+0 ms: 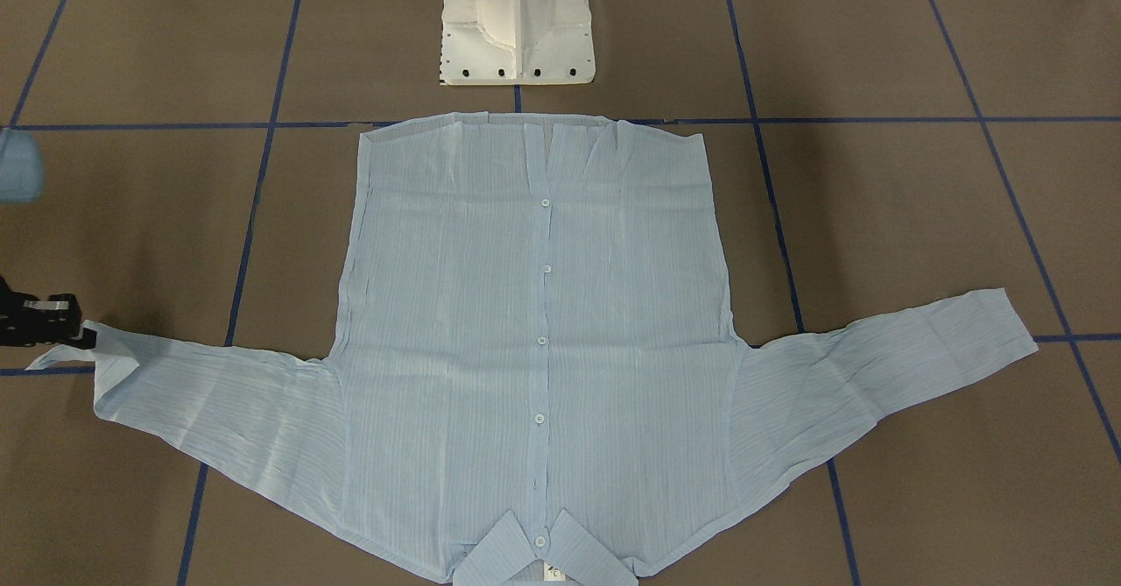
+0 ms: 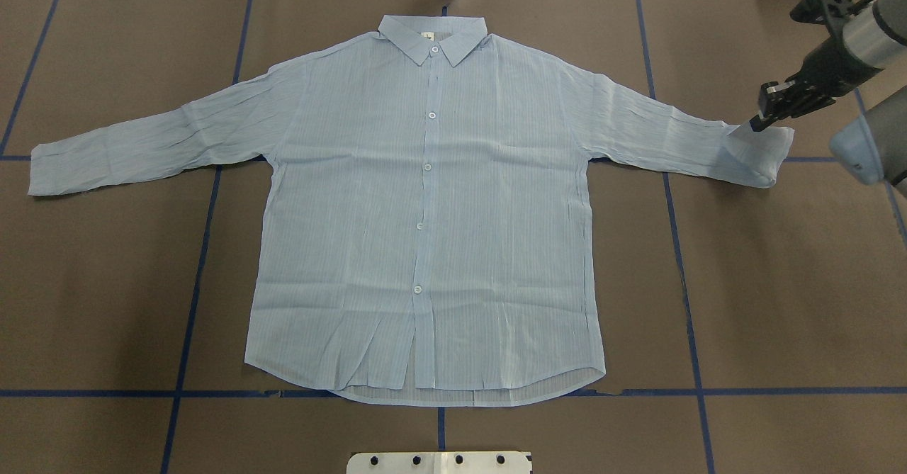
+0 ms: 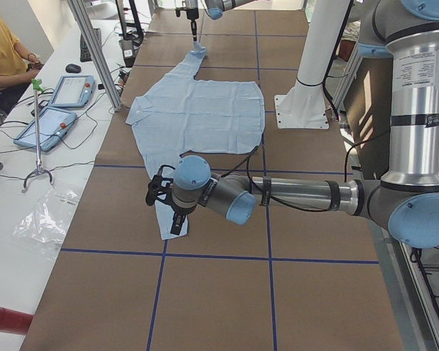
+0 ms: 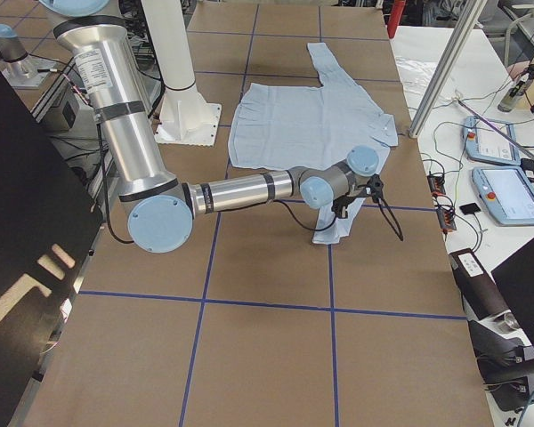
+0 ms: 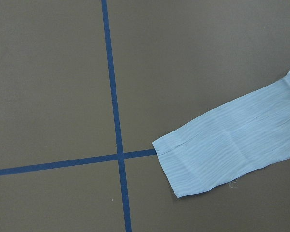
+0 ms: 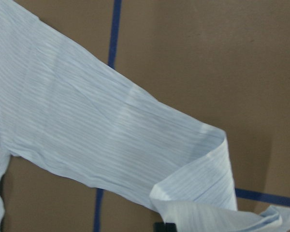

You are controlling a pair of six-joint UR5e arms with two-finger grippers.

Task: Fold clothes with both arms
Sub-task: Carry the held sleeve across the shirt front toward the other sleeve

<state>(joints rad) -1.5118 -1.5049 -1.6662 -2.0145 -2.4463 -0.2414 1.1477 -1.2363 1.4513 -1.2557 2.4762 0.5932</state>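
The pale-blue shirt (image 2: 425, 212) lies flat and buttoned on the brown table (image 2: 779, 283). It is front up, with its collar (image 2: 434, 38) at the edge far from the robot, its hem near the white pedestal (image 1: 517, 25) and both sleeves spread wide. The right gripper (image 2: 757, 121) has its fingers closed on the corner of the cuff on the robot's right — that sleeve end (image 2: 762, 151) is raised off the table and curls over on itself, while the rest of the sleeve rests on the surface. The left gripper (image 3: 173, 219) hangs well above the other sleeve end (image 5: 203, 164), which lies flat beside a crossing of blue tape lines (image 5: 118, 155). This gripper shows only in the side view, its jaws are open, and it does not touch the cloth.
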